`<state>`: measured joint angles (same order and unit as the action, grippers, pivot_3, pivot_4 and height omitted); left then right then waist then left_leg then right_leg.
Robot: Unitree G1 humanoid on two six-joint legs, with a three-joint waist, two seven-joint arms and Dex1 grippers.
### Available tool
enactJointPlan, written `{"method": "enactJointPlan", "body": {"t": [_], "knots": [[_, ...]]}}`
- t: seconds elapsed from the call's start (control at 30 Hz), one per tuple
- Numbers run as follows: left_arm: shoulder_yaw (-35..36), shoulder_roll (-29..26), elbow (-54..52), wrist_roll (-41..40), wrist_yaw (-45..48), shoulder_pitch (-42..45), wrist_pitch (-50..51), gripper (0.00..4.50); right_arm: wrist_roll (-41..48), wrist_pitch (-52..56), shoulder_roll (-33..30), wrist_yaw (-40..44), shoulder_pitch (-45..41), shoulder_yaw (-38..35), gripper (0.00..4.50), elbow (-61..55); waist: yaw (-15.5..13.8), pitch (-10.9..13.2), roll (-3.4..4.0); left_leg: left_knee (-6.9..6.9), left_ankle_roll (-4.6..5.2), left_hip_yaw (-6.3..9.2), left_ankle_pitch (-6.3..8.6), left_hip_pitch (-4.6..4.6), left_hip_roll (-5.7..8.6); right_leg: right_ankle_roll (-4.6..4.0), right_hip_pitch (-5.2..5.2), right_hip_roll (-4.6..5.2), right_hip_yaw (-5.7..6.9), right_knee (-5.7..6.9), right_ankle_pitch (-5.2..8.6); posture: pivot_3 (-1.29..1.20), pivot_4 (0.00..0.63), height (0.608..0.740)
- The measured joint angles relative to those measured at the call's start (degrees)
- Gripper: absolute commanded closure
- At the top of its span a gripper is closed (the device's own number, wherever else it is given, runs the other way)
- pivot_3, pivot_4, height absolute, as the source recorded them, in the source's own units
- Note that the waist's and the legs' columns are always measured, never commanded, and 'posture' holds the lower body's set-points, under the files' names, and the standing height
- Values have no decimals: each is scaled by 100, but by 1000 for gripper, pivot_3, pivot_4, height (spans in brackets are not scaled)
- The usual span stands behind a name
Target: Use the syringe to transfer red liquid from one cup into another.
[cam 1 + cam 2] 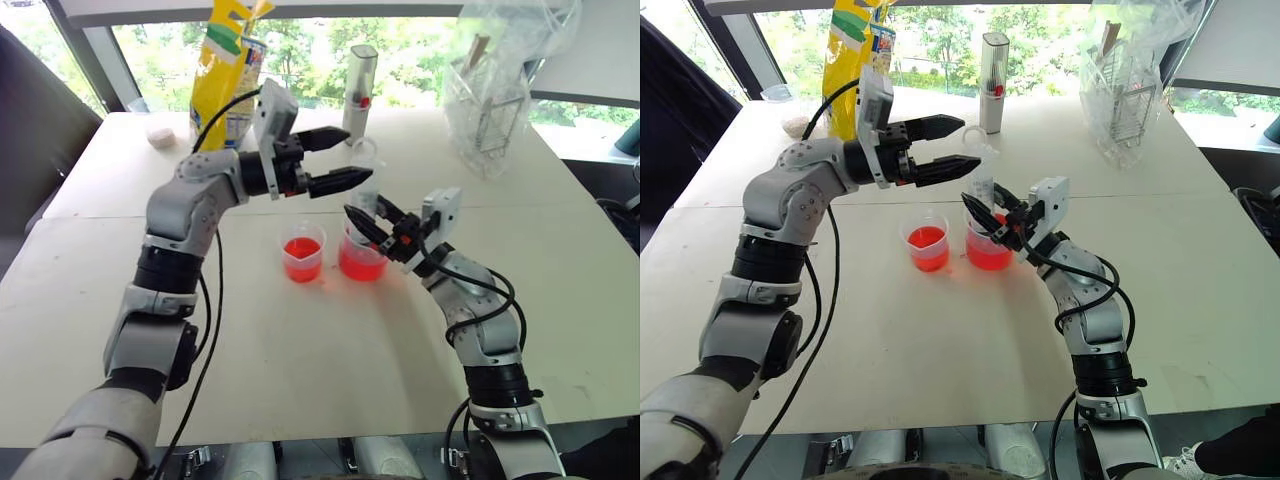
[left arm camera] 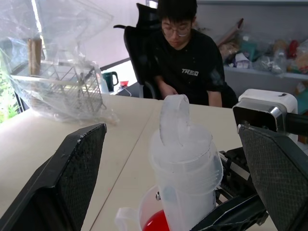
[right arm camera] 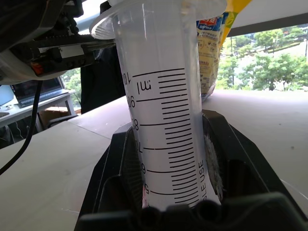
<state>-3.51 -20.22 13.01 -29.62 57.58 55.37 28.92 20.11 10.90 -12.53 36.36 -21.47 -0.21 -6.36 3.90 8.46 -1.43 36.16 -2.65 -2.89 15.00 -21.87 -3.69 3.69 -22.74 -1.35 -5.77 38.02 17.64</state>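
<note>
The clear syringe (image 1: 368, 195) stands upright with its lower end inside the larger beaker (image 1: 362, 260), which holds red liquid (image 1: 360, 266). My right gripper (image 1: 372, 222) is shut on the syringe's barrel (image 3: 163, 120), just above the beaker's rim. My left gripper (image 1: 358, 153) is open, one finger on each side of the clear plunger top (image 2: 174, 120), with gaps showing on both sides. The smaller cup (image 1: 303, 255) stands just left of the beaker with red liquid in its bottom.
At the far side of the pale table (image 1: 300, 380) stand a silver-grey canister (image 1: 360, 90), a yellow bag (image 1: 225, 70) and a wire rack wrapped in clear plastic (image 1: 490, 100). A person in a black shirt (image 2: 187, 57) sits beyond the table's right side.
</note>
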Motion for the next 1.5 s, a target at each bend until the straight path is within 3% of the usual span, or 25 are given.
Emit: {"method": "enactJointPlan", "body": {"t": [0.03,0.13,0.37,0.4,1.5], "knots": [[0,20,5,11,16,18,-3,0,-11,-5,-6,1,0,5,3124,0,0,0,0,0,0,0,0,0,0,0,0,0,0,0,0,0,150,740],[3,78,15,19,78,81,-36,779,-48,-25,-34,10,-1,36,3124,1,1,0,0,-1,0,0,0,4,0,0,3,0,-1,0,0,0,150,740],[58,158,18,17,92,90,-37,4319,-93,-78,-81,56,0,79,3124,14,3,0,0,-2,0,0,0,10,0,0,7,0,-4,0,0,0,150,740],[64,168,20,-1,107,90,-18,4420,-97,-91,-101,58,-1,83,3124,20,-1,0,0,-2,0,0,0,10,0,0,8,0,-4,0,0,0,150,740],[43,118,701,154,273,631,-183,4420,-34,345,-476,66,-106,165,3124,-7,0,2,-2,-8,0,-3,0,24,1,2,19,0,-5,-3,1,0,150,740]]}}
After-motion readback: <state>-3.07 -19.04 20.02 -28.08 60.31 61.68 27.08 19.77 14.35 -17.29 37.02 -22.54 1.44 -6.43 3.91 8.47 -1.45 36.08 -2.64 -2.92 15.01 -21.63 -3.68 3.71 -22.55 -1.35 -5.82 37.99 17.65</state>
